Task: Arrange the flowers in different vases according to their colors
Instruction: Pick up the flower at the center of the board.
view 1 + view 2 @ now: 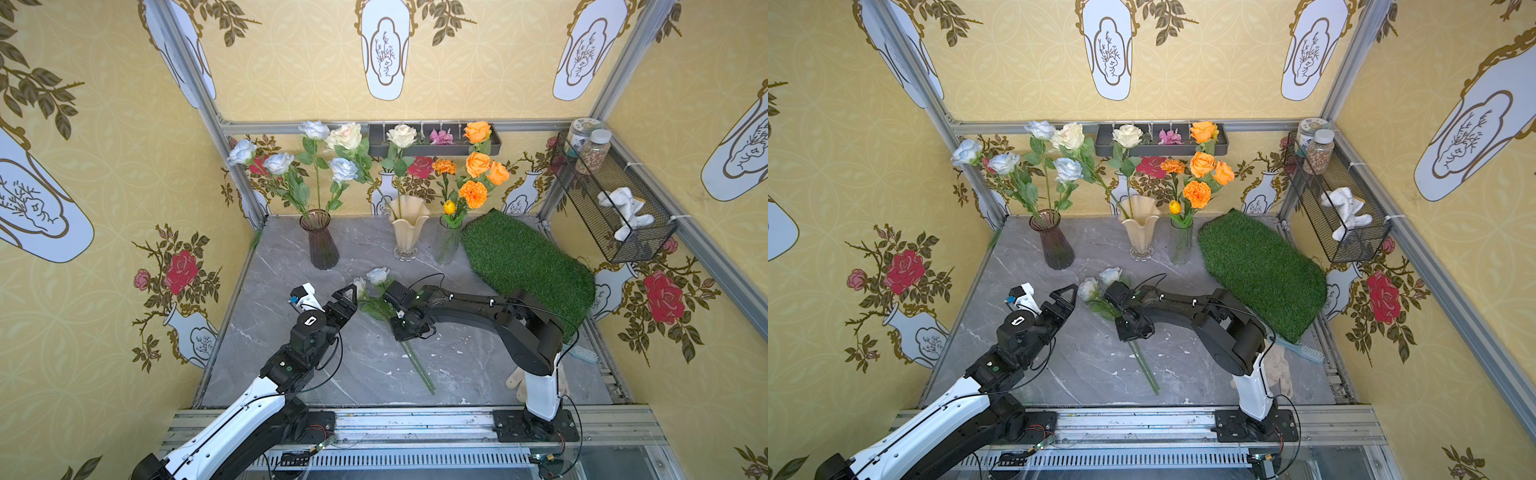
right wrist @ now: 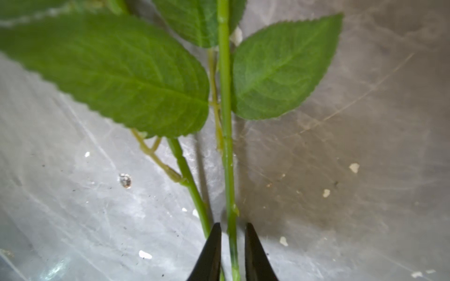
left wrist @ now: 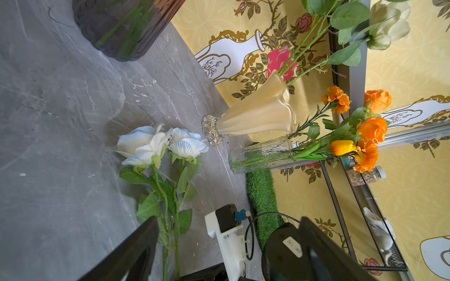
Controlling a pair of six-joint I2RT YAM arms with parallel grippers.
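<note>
Right gripper [image 2: 232,225]: my jaws stood narrowly apart, straddling one stem [image 2: 227,146] with a sliver of gap on each side; they were not yet pinching.
Why there: I judge I chose bare stem below the leaves [image 2: 280,70] so nothing got crushed and only one flower would lift; the second stem [image 2: 192,189] ran outside the jaws.
Left gripper [image 3: 229,217]: spread wide and empty beside the blooms, likely waiting to steady them or take over.
Pale blue-white roses [image 1: 377,275]: two, lying flat on the grey tabletop [image 1: 282,266], in front of the vases.
Long axis: heads pointed toward the back wall, cut ends toward the front edge, slanting to my right.
Destination: purple-brown vase [image 1: 320,245], I judged, since it held matching blooms; the cream vase [image 1: 409,232] held cream ones, the clear vase [image 1: 448,245] orange.
</note>
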